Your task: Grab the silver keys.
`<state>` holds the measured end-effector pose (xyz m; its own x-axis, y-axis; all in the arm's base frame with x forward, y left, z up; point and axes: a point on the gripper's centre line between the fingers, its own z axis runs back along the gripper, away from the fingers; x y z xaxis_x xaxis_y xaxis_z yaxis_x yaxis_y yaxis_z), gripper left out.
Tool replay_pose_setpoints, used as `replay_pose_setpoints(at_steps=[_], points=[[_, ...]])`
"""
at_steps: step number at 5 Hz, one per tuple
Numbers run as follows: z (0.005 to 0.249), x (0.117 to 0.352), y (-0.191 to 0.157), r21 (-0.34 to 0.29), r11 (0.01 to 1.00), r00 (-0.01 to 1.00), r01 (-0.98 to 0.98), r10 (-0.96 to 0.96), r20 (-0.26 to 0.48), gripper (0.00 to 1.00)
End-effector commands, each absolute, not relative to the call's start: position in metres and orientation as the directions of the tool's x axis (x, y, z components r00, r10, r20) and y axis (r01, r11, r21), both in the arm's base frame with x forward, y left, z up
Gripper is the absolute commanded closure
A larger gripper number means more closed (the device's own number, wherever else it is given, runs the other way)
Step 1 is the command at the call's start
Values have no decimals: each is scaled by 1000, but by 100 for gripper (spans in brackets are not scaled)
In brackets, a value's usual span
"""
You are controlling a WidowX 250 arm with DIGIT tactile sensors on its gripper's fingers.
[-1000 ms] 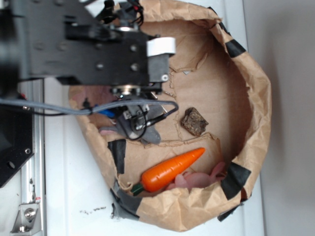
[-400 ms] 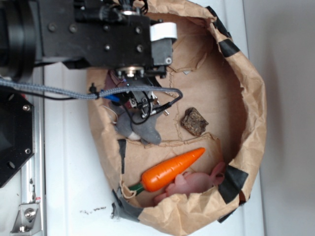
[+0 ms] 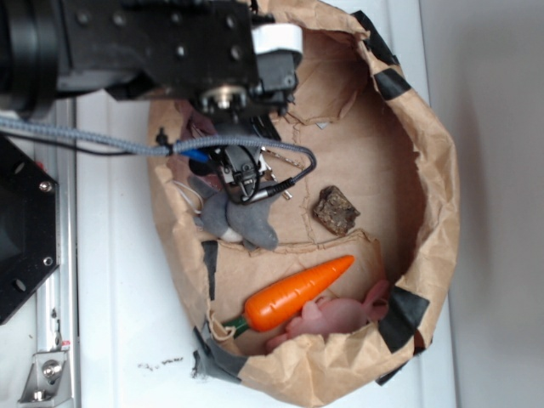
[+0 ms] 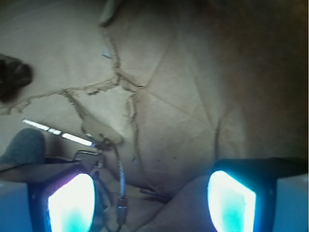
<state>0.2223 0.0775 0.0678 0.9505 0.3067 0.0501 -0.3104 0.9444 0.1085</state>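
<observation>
Approaching silver keys (image 4: 94, 145), judged approach step, no grasp yet. Gripper (image 4: 152, 195): jaws wide apart, nothing held. Keys lie on brown paper (image 4: 169, 96) by the lower-left finger in wrist view, nr grey plush (image 3: 238, 219). Next: shift over keys, descend, close.

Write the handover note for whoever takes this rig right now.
Tool: open, nothing between its fingers, low inside the paper bag.
Silver keys: on the bag floor next to the grey plush. In the wrist view they lie off to one side, near one finger, not between the two.
Done: the tool is down close to the keys.
Left: centre over the keys, close on them, lift. No grasp yet.
</observation>
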Motion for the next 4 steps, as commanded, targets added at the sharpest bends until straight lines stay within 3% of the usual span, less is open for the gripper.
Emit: replay_pose_setpoints(at_steps=[1,3,4], points=[[61,224,72,5,963,950,-270,265,165,0],[41,228,65,47,960,946,-277,264,187,0],[40,231,64,48,952,940,-303,290,177,100]])
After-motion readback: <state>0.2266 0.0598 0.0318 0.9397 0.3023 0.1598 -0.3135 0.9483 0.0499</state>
